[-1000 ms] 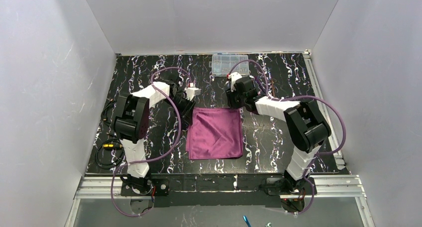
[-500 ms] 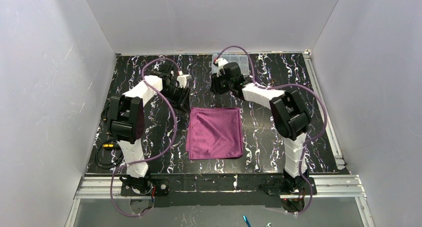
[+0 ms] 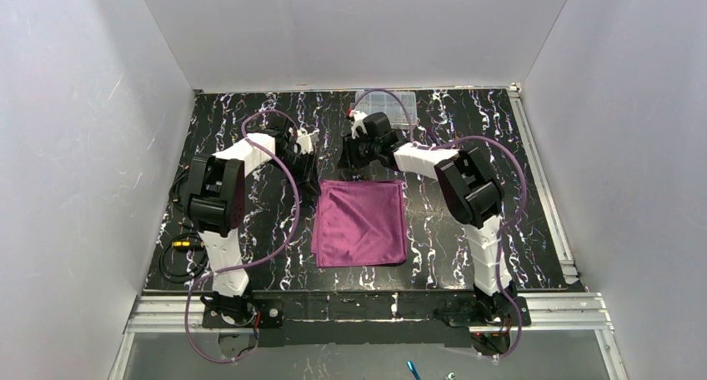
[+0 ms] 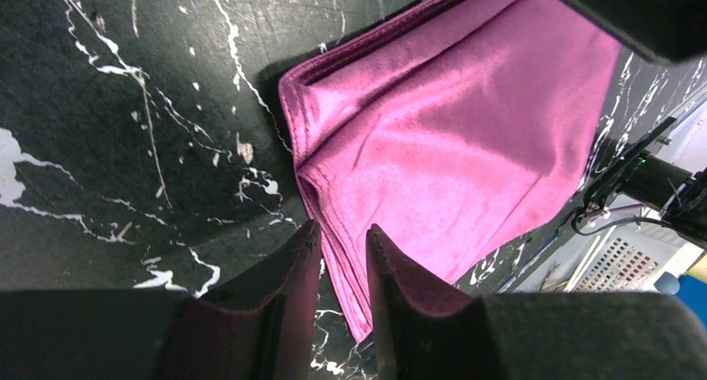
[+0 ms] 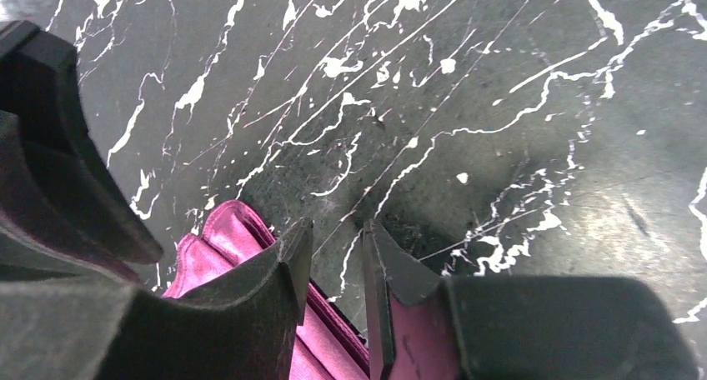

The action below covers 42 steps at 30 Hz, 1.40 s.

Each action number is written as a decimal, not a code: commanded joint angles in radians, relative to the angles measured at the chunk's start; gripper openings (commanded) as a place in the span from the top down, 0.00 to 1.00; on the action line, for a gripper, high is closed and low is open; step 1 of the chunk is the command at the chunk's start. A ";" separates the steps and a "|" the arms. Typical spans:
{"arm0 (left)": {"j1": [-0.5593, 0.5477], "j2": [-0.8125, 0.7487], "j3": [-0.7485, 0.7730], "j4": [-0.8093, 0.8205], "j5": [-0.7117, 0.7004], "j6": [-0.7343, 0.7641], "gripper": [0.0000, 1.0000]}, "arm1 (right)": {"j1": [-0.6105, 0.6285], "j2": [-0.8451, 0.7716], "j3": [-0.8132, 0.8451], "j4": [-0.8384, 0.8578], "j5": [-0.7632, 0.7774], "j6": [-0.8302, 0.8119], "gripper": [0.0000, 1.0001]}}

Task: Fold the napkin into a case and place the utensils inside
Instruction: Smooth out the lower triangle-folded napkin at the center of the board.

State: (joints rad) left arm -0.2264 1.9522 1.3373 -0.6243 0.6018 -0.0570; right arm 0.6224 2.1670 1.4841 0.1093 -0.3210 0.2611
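Note:
The napkin [image 3: 360, 223] lies flat on the black marbled table as a folded plum-purple square. It also shows in the left wrist view [image 4: 450, 122] and in the right wrist view [image 5: 221, 242]. My left gripper [image 3: 312, 173] hovers at its far left corner, fingers a narrow gap apart and empty [image 4: 342, 234], with the cloth's left edge below them. My right gripper [image 3: 350, 162] hovers just beyond the far edge near that same corner, also narrowly open and empty [image 5: 333, 234]. The utensils lie at the back of the table, just right of the clear plastic box. No case shape shows.
A clear plastic compartment box [image 3: 392, 105] stands at the table's far edge, partly behind the right arm's purple cable. Black cables [image 3: 179, 251] lie at the left edge. White walls close in three sides. A metal rail [image 3: 367, 307] runs along the front.
Both wrists have closed in on the napkin's far left corner. The right gripper has moved left toward the far left corner. The napkin has not moved.

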 commanded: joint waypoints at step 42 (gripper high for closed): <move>-0.001 0.090 0.099 0.064 0.092 -0.039 1.00 | 0.019 0.100 0.078 0.029 -0.153 0.086 0.72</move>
State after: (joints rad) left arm -0.2264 2.0411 1.3968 -0.5468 0.6487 -0.0902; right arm 0.6365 2.2410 1.5181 0.1310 -0.4534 0.3443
